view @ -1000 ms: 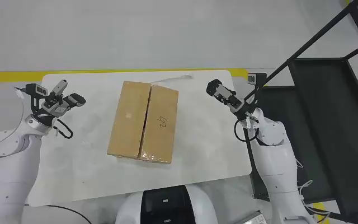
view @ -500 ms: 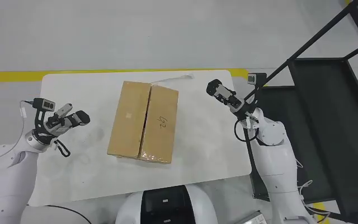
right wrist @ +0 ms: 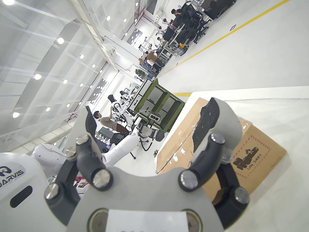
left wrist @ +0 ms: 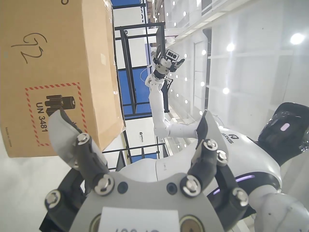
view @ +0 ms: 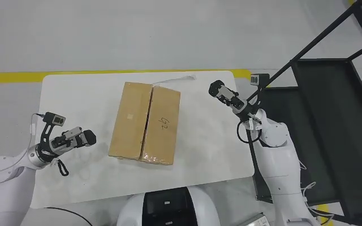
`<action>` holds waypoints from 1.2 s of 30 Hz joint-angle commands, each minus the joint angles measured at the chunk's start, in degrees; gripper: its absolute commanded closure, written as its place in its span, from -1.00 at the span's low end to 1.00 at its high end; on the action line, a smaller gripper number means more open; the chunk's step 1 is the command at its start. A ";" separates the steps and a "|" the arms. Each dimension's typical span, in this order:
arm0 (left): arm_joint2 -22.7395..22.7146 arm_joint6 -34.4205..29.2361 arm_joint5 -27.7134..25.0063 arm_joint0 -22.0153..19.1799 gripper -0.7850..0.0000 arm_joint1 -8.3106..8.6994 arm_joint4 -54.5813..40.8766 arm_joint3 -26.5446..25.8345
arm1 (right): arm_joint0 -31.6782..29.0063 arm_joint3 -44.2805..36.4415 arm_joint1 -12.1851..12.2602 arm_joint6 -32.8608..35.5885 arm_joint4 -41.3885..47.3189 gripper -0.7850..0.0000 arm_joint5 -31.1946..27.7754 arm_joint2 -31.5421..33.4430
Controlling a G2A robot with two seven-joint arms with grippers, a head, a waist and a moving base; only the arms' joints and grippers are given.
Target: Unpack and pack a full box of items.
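A closed brown cardboard box (view: pixel 145 121) lies in the middle of the white table (view: pixel 85 90), its two top flaps meeting along a centre seam, with a handwritten mark on one flap. My left gripper (view: pixel 87 137) hovers left of the box near its front corner. It is open and empty, and the box's labelled side (left wrist: pixel 53 61) faces it in the left wrist view, just beyond the left gripper (left wrist: pixel 131 131). My right gripper (view: pixel 216 87) is held right of the box's far corner, raised, open and empty. The right wrist view looks past the right gripper (right wrist: pixel 149 121) to the box (right wrist: pixel 178 134).
A black metal rack (view: pixel 322 113) stands just off the table's right edge, behind the right arm. A yellow floor line (view: pixel 113 72) runs past the far edge. Bare tabletop lies on both sides of the box and in front of it.
My left arm has swung from the table's far-left area toward the front, ending nearer the box's front-left corner. The right arm and the box have not moved.
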 commanded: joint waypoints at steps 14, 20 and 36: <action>1.49 0.56 0.52 2.17 -1.00 -0.08 3.19 -3.88 | 0.00 0.00 0.00 0.00 0.00 -1.00 0.00 0.00; -0.37 -3.67 3.68 6.30 -1.00 0.60 1.06 -5.01 | 0.00 0.00 0.00 0.00 0.00 -1.00 0.00 0.00; 3.47 -8.11 8.11 11.83 -1.00 2.28 2.62 -13.75 | 0.00 0.00 0.00 0.00 0.00 -1.00 0.00 0.00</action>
